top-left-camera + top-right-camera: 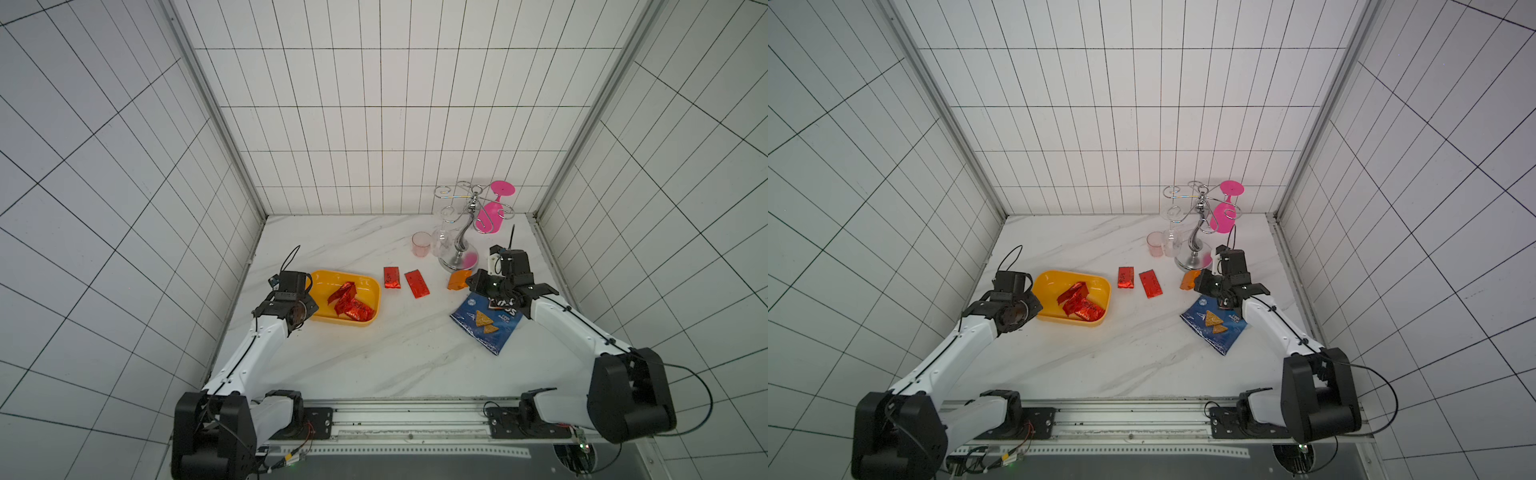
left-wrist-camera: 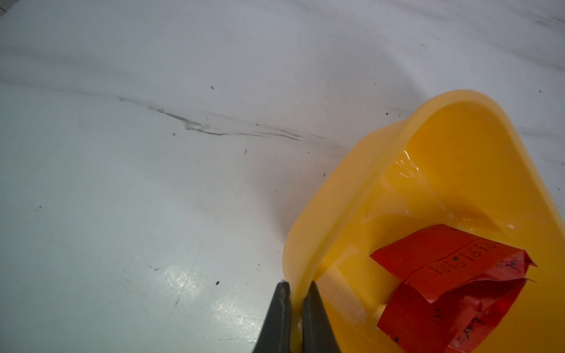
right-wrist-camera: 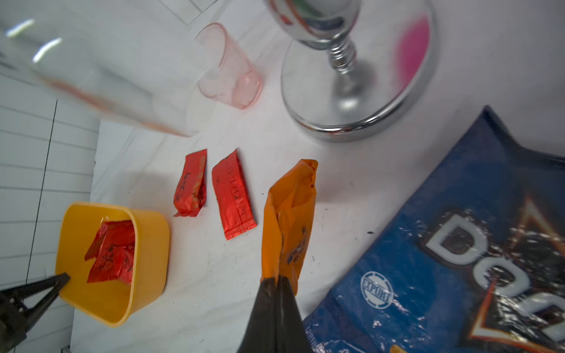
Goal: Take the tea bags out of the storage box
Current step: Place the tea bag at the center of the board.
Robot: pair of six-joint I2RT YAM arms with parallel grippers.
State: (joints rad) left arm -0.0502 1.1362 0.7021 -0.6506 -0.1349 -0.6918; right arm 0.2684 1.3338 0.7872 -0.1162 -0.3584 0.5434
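Left jaws clenched on rim of storage box (image 2: 351, 189), at its 9 o'clock edge. Pile of red tea bags (image 1: 351, 303) inside box. Two more red sachets (image 1: 392, 277) flat on tabletop (image 1: 374, 365) at box's 3 o'clock. Right jaws grasping end of orange tea bag (image 3: 289, 214), farther toward 3 o'clock.
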